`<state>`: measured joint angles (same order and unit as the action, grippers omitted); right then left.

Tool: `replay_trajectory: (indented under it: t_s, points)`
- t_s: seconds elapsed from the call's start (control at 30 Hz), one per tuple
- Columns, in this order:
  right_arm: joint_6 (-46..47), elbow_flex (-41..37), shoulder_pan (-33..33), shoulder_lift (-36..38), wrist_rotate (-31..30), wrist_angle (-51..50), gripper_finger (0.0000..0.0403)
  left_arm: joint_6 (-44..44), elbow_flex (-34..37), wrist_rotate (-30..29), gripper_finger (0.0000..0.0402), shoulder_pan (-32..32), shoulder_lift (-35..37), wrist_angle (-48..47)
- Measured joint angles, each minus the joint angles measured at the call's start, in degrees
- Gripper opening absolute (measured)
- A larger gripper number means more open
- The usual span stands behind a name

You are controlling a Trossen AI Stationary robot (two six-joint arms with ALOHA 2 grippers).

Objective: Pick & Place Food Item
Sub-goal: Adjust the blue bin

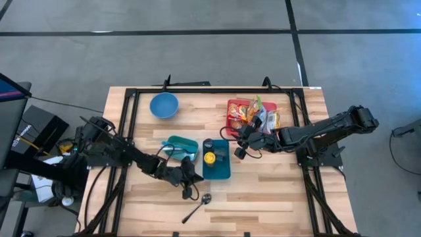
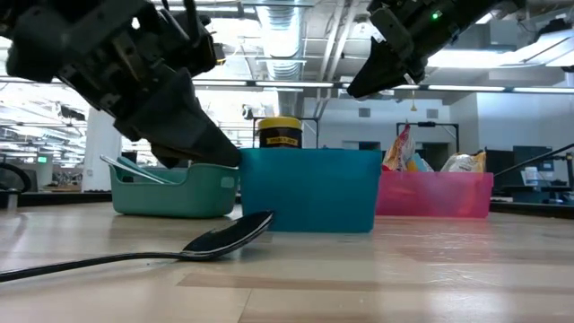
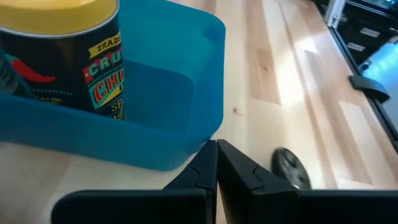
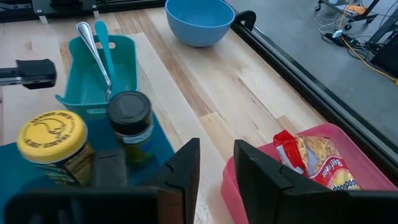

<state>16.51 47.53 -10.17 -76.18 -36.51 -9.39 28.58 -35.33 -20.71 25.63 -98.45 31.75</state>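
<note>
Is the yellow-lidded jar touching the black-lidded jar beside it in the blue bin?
Apart. The right wrist view shows a narrow gap between the yellow-lidded jar and the black-lidded jar, with the blue bin showing between them.

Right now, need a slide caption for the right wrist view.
Right claw open between the blue plastic bin holding a yellow-lidded jar and the pink snack tray.

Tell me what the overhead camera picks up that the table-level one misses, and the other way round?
Only the high view shows the blue bowl and the black-lidded jar beside the yellow-lidded jar. Only the low view shows the room behind the table. Both show the blue bin, teal bin, red bin of snack packets, spoon, and both arms.
</note>
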Motion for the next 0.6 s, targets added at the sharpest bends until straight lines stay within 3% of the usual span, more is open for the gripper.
replay_trajectory:
  t_s: [0.6]
  points:
    - [-0.04,0.0,0.04,0.0,0.0,-0.02,0.0093,0.0,0.0,0.19,0.0,-3.45,0.0,0.11]
